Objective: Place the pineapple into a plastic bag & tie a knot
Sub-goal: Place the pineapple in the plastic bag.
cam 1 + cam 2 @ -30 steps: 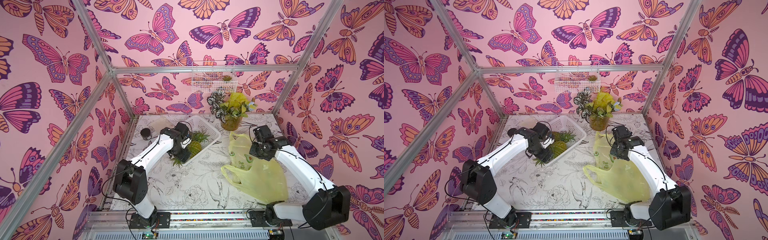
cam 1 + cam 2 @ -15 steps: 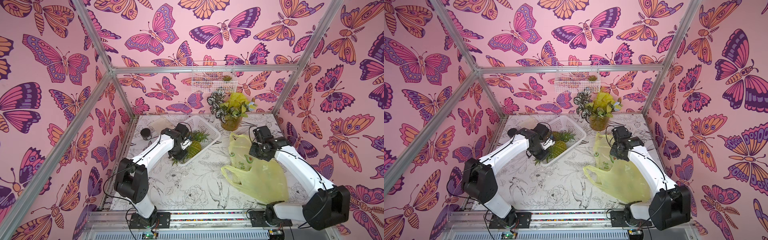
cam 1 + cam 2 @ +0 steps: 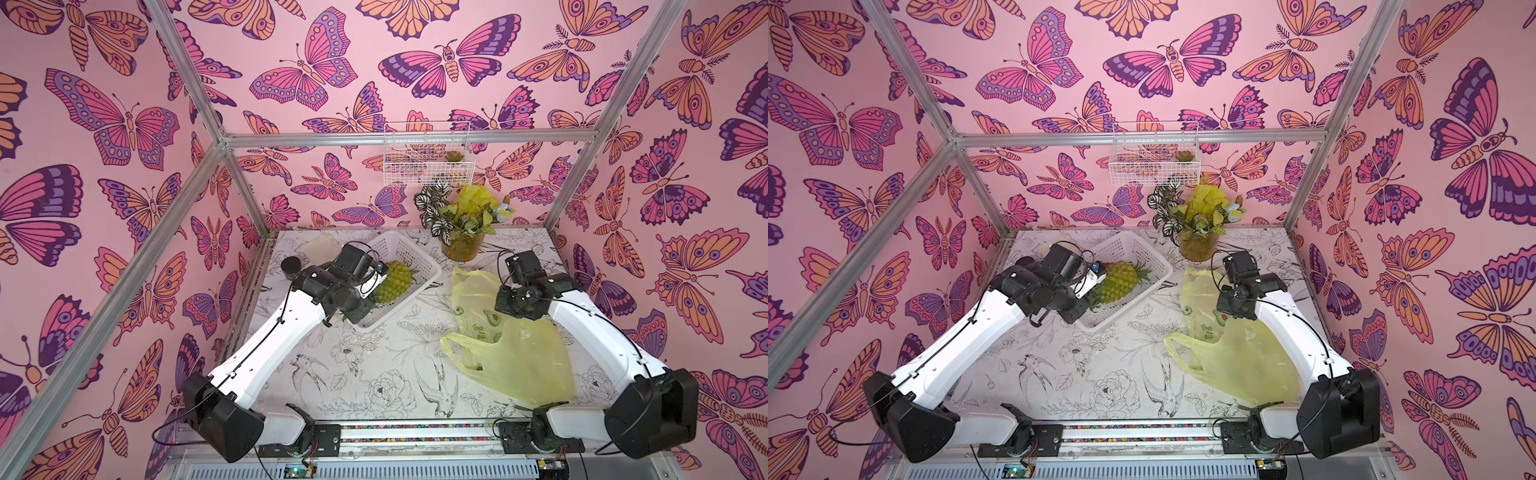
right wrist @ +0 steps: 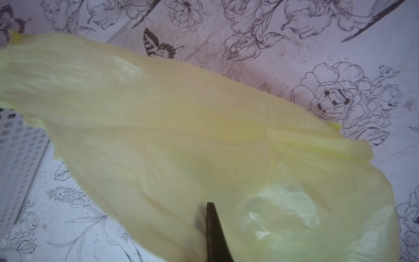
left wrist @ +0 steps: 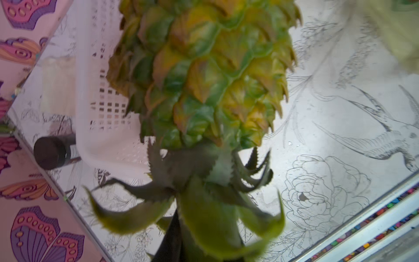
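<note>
The pineapple (image 3: 394,281) (image 3: 1118,284) hangs tilted over the near part of the white basket (image 3: 419,257). My left gripper (image 3: 360,306) (image 5: 201,245) is shut on its green crown leaves (image 5: 210,217); the fruit's body (image 5: 204,68) points away from the wrist. The yellow-green plastic bag (image 3: 515,357) (image 3: 1237,361) lies on the table at the right, with one handle loop (image 3: 457,349) open and flat. My right gripper (image 3: 505,305) (image 4: 206,217) is shut on the bag's upper edge and holds that film (image 4: 181,124) raised. One dark finger (image 4: 214,231) shows against it. No knot is in view.
A potted plant (image 3: 461,245) in yellow wrap stands at the back, under a white wire basket (image 3: 428,166) on the wall. A black cylinder (image 3: 291,266) and a pale flat sheet sit at the back left. The basket's lattice wall (image 4: 20,147) lies close beside the bag.
The left gripper has closed on the pineapple's crown, and the fruit has risen a little in the basket. The right arm and the bag have barely moved.
</note>
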Controlling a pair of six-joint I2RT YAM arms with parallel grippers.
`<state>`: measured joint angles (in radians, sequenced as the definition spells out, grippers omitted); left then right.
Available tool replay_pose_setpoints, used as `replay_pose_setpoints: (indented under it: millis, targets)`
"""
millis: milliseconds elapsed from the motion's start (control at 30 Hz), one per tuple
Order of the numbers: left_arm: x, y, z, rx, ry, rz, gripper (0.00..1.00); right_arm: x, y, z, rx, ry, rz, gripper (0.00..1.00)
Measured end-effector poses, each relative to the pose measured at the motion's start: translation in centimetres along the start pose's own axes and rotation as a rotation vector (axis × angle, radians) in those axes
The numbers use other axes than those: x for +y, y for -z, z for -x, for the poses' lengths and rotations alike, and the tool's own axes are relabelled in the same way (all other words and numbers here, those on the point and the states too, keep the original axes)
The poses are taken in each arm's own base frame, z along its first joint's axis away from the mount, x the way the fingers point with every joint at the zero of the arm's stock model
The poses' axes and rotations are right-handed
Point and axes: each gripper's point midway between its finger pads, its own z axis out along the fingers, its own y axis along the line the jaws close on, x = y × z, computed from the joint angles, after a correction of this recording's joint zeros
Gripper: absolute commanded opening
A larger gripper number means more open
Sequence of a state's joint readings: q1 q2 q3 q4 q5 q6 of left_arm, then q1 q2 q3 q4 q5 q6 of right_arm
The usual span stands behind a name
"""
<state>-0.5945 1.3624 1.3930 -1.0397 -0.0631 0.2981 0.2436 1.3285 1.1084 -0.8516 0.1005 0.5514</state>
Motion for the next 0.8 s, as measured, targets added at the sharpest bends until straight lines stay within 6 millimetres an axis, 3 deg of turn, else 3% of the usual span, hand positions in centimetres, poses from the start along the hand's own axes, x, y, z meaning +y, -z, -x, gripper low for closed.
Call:
replay_pose_setpoints:
  millis: [167,300,500,800]
  targets:
    - [-5.7,-1.2,2.9,-0.064,-0.112,-0.2,0.0,1.6,0.1,0.2,0.0,0.061,0.085,0.0]
    - [-8.8,-3.5,4.8,-0.088,-0.114,-0.343,0.0,2.8,0.3,0.5,-0.002,0.086,0.145,0.0]
    - [-11.4,-6.3,6.4,-0.093,-0.073,-0.482,0.0,4.3,0.6,0.6,0.001,0.107,0.225,0.0]
    - [-14.8,-10.5,6.9,-0.019,-0.056,-0.648,0.0,6.7,1.7,0.7,-0.007,0.154,0.368,0.0]
